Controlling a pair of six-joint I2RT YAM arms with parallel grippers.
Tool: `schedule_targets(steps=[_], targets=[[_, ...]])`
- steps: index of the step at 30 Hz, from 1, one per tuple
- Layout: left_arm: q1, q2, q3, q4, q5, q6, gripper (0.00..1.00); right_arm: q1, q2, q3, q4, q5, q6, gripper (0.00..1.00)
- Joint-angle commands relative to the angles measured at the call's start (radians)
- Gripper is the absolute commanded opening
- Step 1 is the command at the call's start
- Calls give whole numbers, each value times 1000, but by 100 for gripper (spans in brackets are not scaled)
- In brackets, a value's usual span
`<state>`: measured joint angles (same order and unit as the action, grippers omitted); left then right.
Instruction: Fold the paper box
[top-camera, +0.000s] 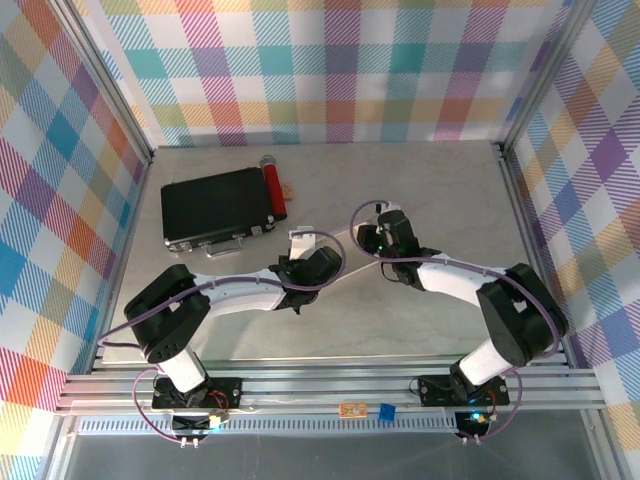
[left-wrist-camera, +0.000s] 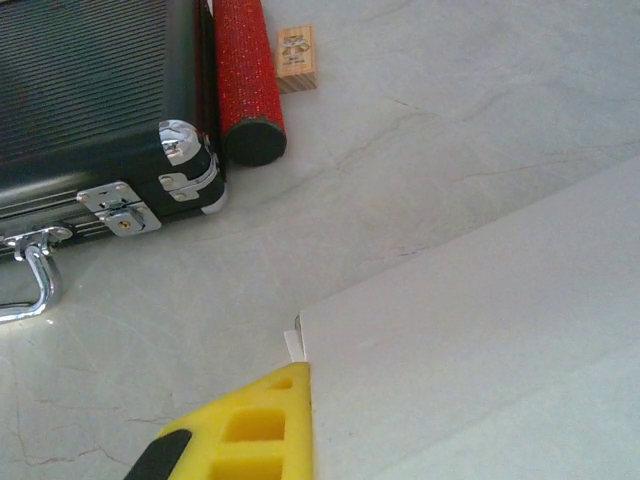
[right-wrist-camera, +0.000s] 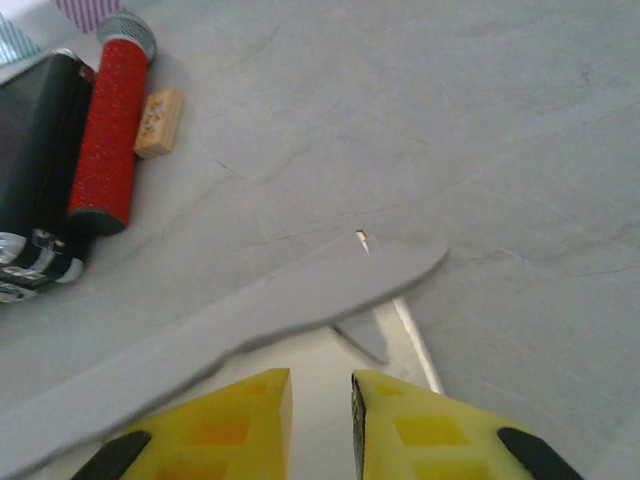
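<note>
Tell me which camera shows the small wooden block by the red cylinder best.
The left wrist view: the wooden block is close and sharp, its printed top face visible, beside the red cylinder. The right wrist view shows the block blurrier; in the top external view it is a tiny tan speck.

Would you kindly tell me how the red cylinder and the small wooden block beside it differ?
The red cylinder is long, round and glittery; the wooden block is short, flat-sided and pale tan. The cylinder lies alongside the black case; the block sits on the cylinder's other side. Both rest on the table.
</note>
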<state>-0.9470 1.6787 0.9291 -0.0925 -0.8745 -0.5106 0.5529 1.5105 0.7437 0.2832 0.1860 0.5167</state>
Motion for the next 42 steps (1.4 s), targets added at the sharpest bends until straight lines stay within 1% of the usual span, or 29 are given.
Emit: schedule_targets(steps=[1, 4, 6, 9, 12, 13, 14, 16, 18, 20, 22, 23, 25, 27, 29, 32, 35, 37, 42], targets=[[-21, 53, 33, -41, 12, 42, 0, -17, -69, -8, -115, -46, 70, 28], [-25, 77, 53, -47, 9, 56, 0, -22, -139, -23, -204, -85, 124, 33], [-29, 87, 60, -45, 9, 66, 0, -22, -201, -35, -265, -120, 150, 34], [-32, 98, 70, -44, 8, 81, 0, -24, -324, -32, -401, -132, 196, 37], [-33, 108, 74, -35, 12, 105, 0, -30, -406, 45, -584, -122, 224, 38], [-34, 111, 74, -31, 16, 114, 0, -36, -414, 85, -648, -112, 240, 41], [-35, 112, 75, -27, 20, 125, 0, -48, -410, 130, -706, -105, 255, 43], [-35, 116, 77, -26, 22, 138, 0, -85, -368, 214, -761, -148, 271, 47], [-35, 117, 73, -20, 26, 147, 0, -137, -281, 314, -810, -227, 315, 50], [-35, 119, 71, -17, 30, 154, 0, -178, -162, 433, -856, -353, 392, 50], [-36, 122, 72, -18, 32, 153, 0, -186, -65, 532, -912, -439, 481, 49], [-36, 122, 73, -18, 34, 153, 0, -183, -31, 557, -923, -475, 545, 48], [-38, 126, 74, -16, 35, 152, 0, -172, -12, 529, -867, -522, 672, 48], [-40, 132, 80, -17, 37, 152, 0, -161, -21, 468, -780, -531, 780, 47], [-42, 140, 90, -22, 35, 153, 0, -155, -18, 431, -719, -535, 843, 46], [-42, 144, 94, -20, 37, 158, 0, -145, 13, 439, -735, -541, 848, 45], [-42, 148, 99, -17, 34, 168, 0, -142, 39, 424, -673, -550, 867, 43], [-43, 150, 103, -15, 35, 173, 0, -139, 63, 443, -669, -547, 862, 43], [-42, 159, 116, -19, 32, 172, 0, -137, 107, 459, -691, -532, 834, 34]])
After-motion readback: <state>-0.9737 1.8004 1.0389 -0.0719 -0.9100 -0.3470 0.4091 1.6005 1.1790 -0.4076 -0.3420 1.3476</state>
